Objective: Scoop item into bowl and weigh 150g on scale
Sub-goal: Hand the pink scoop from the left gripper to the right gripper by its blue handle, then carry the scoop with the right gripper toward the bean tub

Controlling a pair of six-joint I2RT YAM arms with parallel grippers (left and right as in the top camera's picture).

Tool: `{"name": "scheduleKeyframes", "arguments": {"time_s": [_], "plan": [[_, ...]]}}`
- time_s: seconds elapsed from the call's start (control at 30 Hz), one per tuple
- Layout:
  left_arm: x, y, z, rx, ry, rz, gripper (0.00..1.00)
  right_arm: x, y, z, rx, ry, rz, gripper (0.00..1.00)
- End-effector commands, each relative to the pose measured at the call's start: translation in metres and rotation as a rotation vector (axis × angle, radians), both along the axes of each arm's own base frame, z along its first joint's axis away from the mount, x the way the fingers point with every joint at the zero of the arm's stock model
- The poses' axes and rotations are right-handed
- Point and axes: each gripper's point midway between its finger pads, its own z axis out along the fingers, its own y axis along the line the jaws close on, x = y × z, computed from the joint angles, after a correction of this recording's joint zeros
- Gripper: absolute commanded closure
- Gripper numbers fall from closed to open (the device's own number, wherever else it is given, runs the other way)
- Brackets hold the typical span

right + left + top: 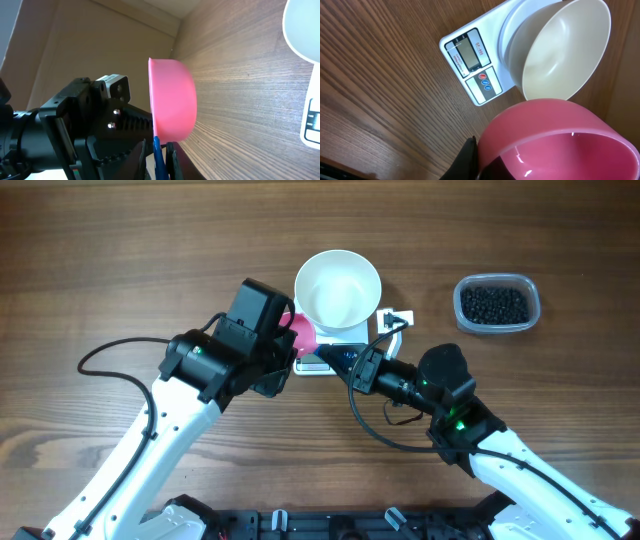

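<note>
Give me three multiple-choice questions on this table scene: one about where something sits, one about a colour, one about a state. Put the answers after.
1. Where does the white bowl sit?
A. On the scale
B. Inside a clear tub
C. On bare wood beside the left arm

2. What colour is the scoop?
A. Yellow
B. Pink
C. Green

3. What state is the bowl in?
A. Heaped with black beads
B. Tipped on its side
C. Upright and empty

Answers:
1. A: the left wrist view shows the bowl resting on the scale's platform, behind the display.
2. B: the scoop is plainly pink in all three views.
3. C: the overhead view looks straight into the bowl, and only clean white shows inside.
</note>
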Motion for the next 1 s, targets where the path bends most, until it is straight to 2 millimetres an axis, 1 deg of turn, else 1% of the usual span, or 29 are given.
{"name": "scheduleKeyframes", "arguments": {"time_s": [0.0, 0.1, 0.17, 0.23, 0.27, 0.3, 0.33, 0.37, 0.43, 0.5, 0.53, 0.6, 0.63, 0.67, 0.7, 0.73, 0.77, 0.8, 0.83, 0.9, 0.97], "plan": [[0.001, 0.002, -0.002, 0.013, 0.003, 0.023, 0.96, -0.006, 0.006, 0.006, 0.021, 0.014, 0.045, 0.86], [0.001, 0.002, -0.002, 0.013, 0.003, 0.024, 0.96, -0.009, 0.007, 0.006, 0.044, 0.061, 0.060, 0.95], [0.001, 0.002, -0.002, 0.013, 0.003, 0.023, 0.96, -0.012, 0.008, 0.005, 0.068, 0.121, 0.068, 0.95], [0.001, 0.002, -0.002, 0.013, 0.003, 0.023, 0.96, -0.019, 0.011, 0.006, 0.090, 0.172, 0.110, 0.96], [0.001, 0.002, -0.002, 0.013, 0.004, 0.023, 0.94, -0.026, 0.013, 0.007, 0.109, 0.220, 0.146, 0.95], [0.001, 0.002, -0.002, 0.014, 0.004, 0.023, 0.88, -0.029, 0.014, 0.007, 0.117, 0.241, 0.159, 0.96], [0.000, 0.003, -0.002, 0.015, 0.007, 0.023, 0.79, -0.029, 0.014, 0.007, 0.118, 0.245, 0.158, 0.95], [0.000, 0.003, -0.002, 0.015, 0.007, 0.023, 0.66, -0.026, 0.013, 0.007, 0.110, 0.223, 0.143, 0.95], [0.000, 0.003, -0.002, 0.015, 0.005, 0.024, 0.43, -0.018, 0.010, 0.005, 0.059, 0.106, 0.111, 0.95], [0.007, 0.013, 0.000, 0.038, -0.021, 0.048, 0.40, -0.004, 0.002, 0.002, -0.015, -0.032, 0.052, 0.95], [0.012, 0.020, 0.005, 0.046, -0.053, 0.029, 0.40, 0.003, -0.004, -0.001, -0.047, -0.063, 0.020, 0.95], [0.023, 0.036, 0.020, 0.066, -0.138, -0.005, 0.35, 0.014, -0.017, -0.009, -0.093, -0.078, -0.020, 0.95], [0.030, 0.050, 0.036, 0.098, -0.229, -0.050, 0.31, 0.022, -0.029, -0.013, -0.124, -0.087, -0.045, 0.95], [0.033, 0.059, 0.045, 0.120, -0.279, -0.075, 0.25, 0.026, -0.036, -0.013, -0.146, -0.094, -0.064, 0.96], [0.034, 0.068, 0.057, 0.154, -0.339, -0.110, 0.18, 0.029, -0.044, -0.009, -0.162, -0.103, -0.082, 0.96], [0.033, 0.080, 0.070, 0.211, -0.411, -0.171, 0.08, 0.032, -0.055, 0.000, -0.188, -0.116, -0.106, 0.95], [0.032, 0.084, 0.076, 0.246, -0.445, -0.209, 0.00, 0.032, -0.061, 0.007, -0.206, -0.133, -0.114, 0.95], [0.026, 0.094, 0.090, 0.324, -0.518, -0.292, 0.00, 0.029, -0.074, 0.022, -0.260, -0.159, -0.132, 0.95], [0.021, 0.099, 0.100, 0.367, -0.566, -0.332, 0.00, 0.025, -0.089, 0.029, -0.345, -0.154, -0.162, 0.95], [0.014, 0.106, 0.113, 0.403, -0.614, -0.324, 0.00, 0.017, -0.120, 0.039, -0.523, -0.145, -0.246, 0.95], [0.010, 0.110, 0.118, 0.414, -0.632, -0.308, 0.00, 0.007, -0.144, 0.050, -0.660, -0.162, -0.304, 0.95]]}}
